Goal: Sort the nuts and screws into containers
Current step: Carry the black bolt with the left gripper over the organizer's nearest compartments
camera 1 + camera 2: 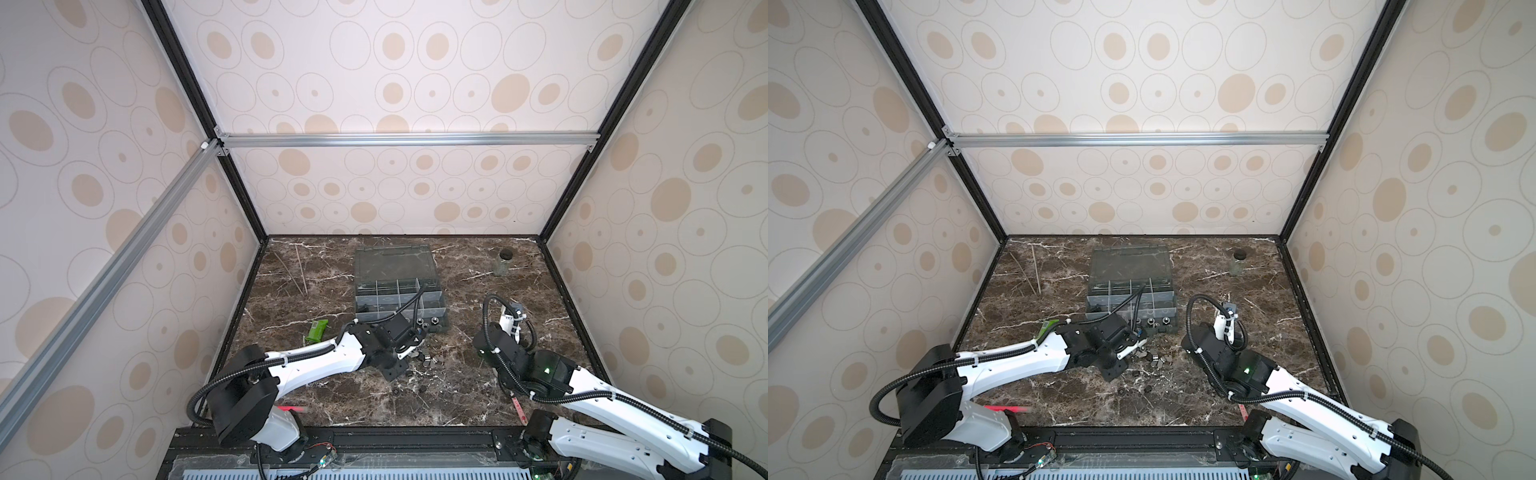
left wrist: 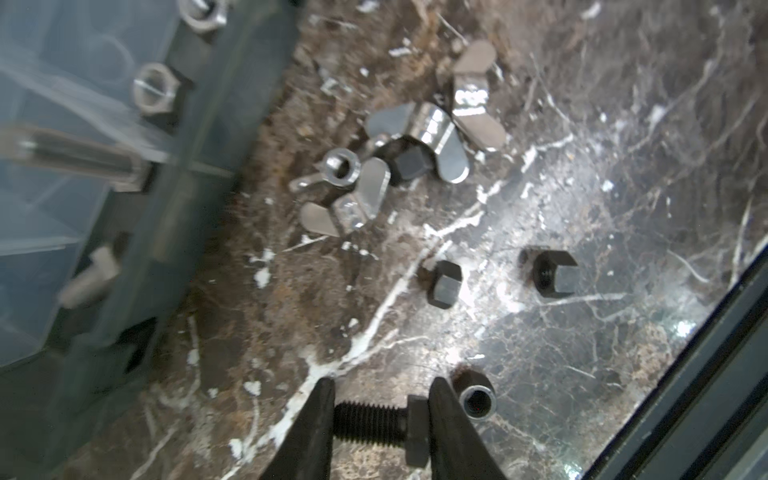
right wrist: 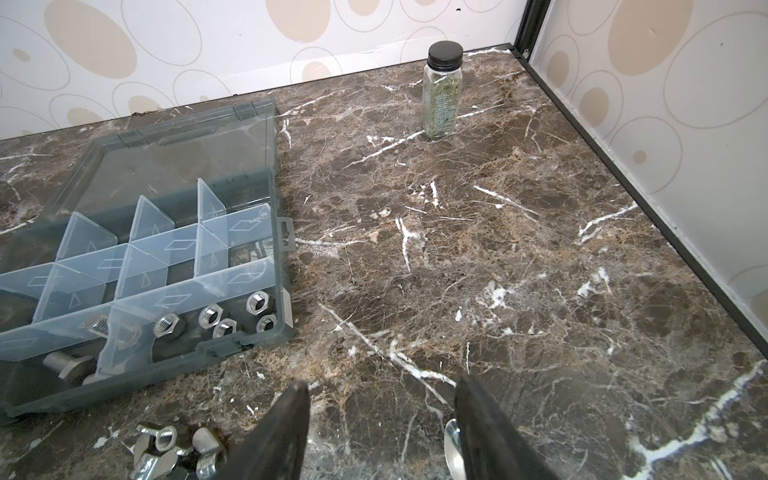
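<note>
In the left wrist view my left gripper (image 2: 382,382) is shut on a black screw (image 2: 374,424), clamped end to end from thread tip to hex head. Loose nuts lie on the marble beyond it: two black hex nuts (image 2: 446,284), a round silver one (image 2: 478,401) and a heap of shiny wing nuts (image 2: 432,137). The grey organizer box (image 3: 284,266) lies open with its containers; one holds silver hex nuts (image 3: 212,316), its neighbour silver screws (image 3: 68,365). My right gripper (image 3: 382,386) hangs open over bare marble, right of the box.
A glass jar (image 3: 442,95) with a black lid stands at the back right. Thin wooden sticks (image 1: 301,270) lie at the back left, a green object (image 1: 316,330) left of the box. A spoon's rim (image 3: 451,440) shows beside one right finger.
</note>
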Robot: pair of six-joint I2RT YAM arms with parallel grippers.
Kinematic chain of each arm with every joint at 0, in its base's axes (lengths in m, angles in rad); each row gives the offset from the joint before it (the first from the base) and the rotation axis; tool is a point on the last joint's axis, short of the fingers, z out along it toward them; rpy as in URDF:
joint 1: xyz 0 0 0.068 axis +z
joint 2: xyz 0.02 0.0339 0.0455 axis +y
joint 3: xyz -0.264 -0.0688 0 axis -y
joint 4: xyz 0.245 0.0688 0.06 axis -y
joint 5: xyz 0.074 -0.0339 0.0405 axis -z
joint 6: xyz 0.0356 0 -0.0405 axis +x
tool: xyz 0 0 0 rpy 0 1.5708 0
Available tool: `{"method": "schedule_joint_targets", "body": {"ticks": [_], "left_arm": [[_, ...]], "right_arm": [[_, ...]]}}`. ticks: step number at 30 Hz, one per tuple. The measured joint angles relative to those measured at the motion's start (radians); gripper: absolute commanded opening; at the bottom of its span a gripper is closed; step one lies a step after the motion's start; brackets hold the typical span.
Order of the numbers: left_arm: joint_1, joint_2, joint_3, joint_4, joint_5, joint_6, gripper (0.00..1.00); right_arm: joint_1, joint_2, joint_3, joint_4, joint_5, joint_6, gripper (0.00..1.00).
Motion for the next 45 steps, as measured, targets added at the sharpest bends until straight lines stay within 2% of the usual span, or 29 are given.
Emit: {"method": "schedule_joint_targets", "body": {"ticks": [8,13,18,23,30,35,40,45], "left_arm": [[0.257,-0.089,0.026,0.138,-0.006,-0.078,0.38],[0.388,-0.022,0.035,0.217,-0.004,-0.127,0.37],[0.472,0.094,0.055,0.279,0.021,-0.157,0.38],[0.496,0.155,0.063,0.324,0.056,-0.183,0.38],[0.501,0.204,0.106,0.362,0.089,-0.207,0.47],[0.503,0.206,0.108,0.388,0.105,-0.231,0.48],[0.503,0.155,0.060,0.413,0.113,-0.257,0.48],[0.504,0.028,-0.018,0.446,0.116,-0.296,0.48]], "right_arm": [[-0.001,-0.014,0.000,0.003,-0.006,-0.049,0.60],[-0.001,-0.015,0.001,0.003,-0.019,-0.055,0.60],[-0.001,-0.011,0.013,-0.002,-0.047,-0.054,0.60],[-0.001,0.003,0.037,-0.010,-0.062,-0.054,0.60],[-0.001,0.027,0.040,-0.007,-0.077,-0.060,0.60],[-0.001,0.070,0.051,-0.008,-0.100,-0.078,0.60],[-0.001,0.082,0.053,-0.007,-0.122,-0.097,0.60],[-0.001,0.096,0.053,0.001,-0.148,-0.114,0.60]]}}
